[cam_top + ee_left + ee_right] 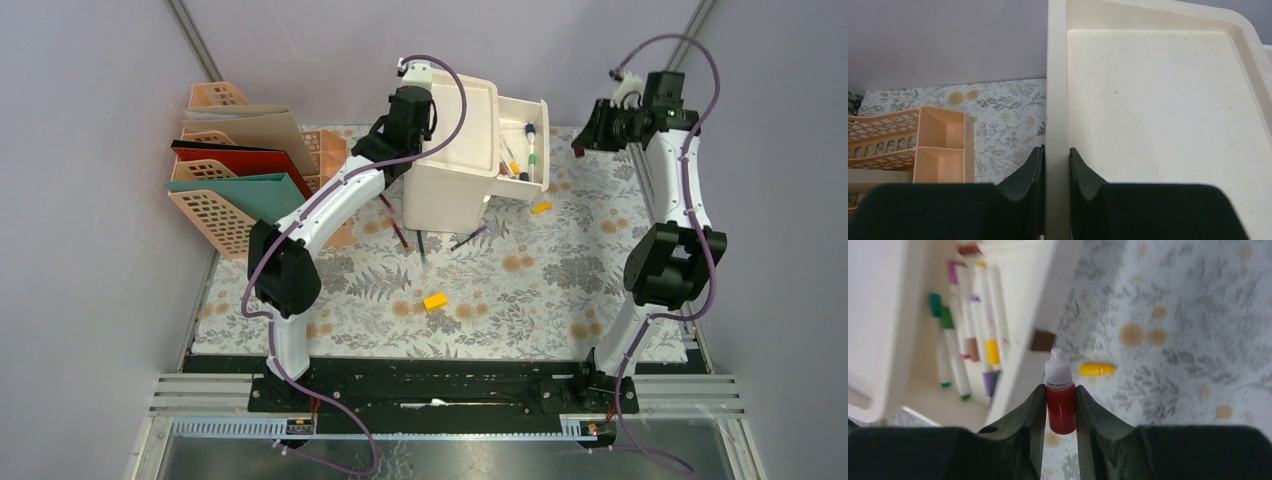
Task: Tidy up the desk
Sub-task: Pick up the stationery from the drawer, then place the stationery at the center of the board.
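markers [955,355] blurred; peach rack [943,150] cut off at left edge

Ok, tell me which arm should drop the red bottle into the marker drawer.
Right arm: its jaws hold the red bottle near the marker drawer; the left arm has its jaws clamped on the cream organizer wall.

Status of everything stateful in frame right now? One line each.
Left tool: shut on cream plastic organiser box wall.
Right tool: shut on small red dropper bottle.
That bottle: white cap on.
Box drawer: pulled open, coloured markers inside.
Peach mesh file rack: loaded with folders.
Yellow block: loose on fern-print desk.
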{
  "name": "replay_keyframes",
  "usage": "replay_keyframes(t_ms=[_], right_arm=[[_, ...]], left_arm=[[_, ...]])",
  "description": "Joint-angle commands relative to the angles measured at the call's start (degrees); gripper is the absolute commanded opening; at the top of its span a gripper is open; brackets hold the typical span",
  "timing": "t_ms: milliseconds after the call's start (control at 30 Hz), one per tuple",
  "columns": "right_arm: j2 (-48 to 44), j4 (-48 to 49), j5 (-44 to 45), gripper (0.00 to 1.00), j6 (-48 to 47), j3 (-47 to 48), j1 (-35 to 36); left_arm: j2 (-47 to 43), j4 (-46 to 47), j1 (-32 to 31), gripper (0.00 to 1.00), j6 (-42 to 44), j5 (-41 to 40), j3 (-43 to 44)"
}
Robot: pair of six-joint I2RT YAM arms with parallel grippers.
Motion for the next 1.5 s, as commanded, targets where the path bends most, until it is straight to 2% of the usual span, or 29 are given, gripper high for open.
replay_keyframes(t_ms=[0, 100, 300, 667, 867, 1167, 1200, 1233, 1267, 1333, 1467], right_arm=[[-3.29, -0.76, -0.92, 0.00, 0.61, -15.23, -0.93], [-3.47, -0.76, -0.92, 0.00, 0.61, -23.21, -0.94], [-0.04, -0.76, -0.92, 0.00, 0.61, -29.08, -0.95], [6.45, -0.76, -0.92, 0.00, 0.61, -29.16, -0.96], [10.90, -0.76, -0.92, 0.00, 0.61, -25.82, -0.80], [12.53, -0.76, -0.92, 0.00, 0.61, -24.13, -0.77], [12.48, -0.76, 16.47, 0.00, 0.89, -24.22, -0.76], [12.49, 21.47, 25.00, 0.00, 0.19, -24.31, -0.76], [12.41, 16.12, 25.97, 0.61, 0.02, -24.35, -0.76], [12.38, 15.36, 25.90, 0.68, -0.08, -24.57, -0.76], [12.39, 15.36, 25.51, 0.72, -0.26, -24.71, -0.81]], left_arm=[[-5.11, 15.55, -0.59, 0.00, -1.61, -0.94, 0.71], [-5.36, 15.56, -0.50, 0.00, -1.63, -0.60, 0.40], [-5.33, 15.56, -0.44, 0.00, -1.87, -0.27, 0.36], [-4.90, 15.57, -0.46, 0.00, -2.16, 0.38, 0.57], [-4.77, 15.57, -0.46, 0.00, -2.25, 0.60, 0.56], [-4.87, 15.57, -0.45, 0.00, -2.24, 0.26, 0.60], [-4.87, 15.53, -0.46, 0.00, -2.25, 0.29, 0.64], [-4.80, 15.53, -0.46, 0.00, -2.25, 0.37, 0.65], [-4.83, 15.61, -0.43, 0.00, -2.25, 0.37, 0.73], [-4.72, 15.56, -0.41, 0.00, -2.24, 0.51, 0.83], [-4.69, 15.55, -0.46, 0.00, -2.25, 0.63, 0.91]])
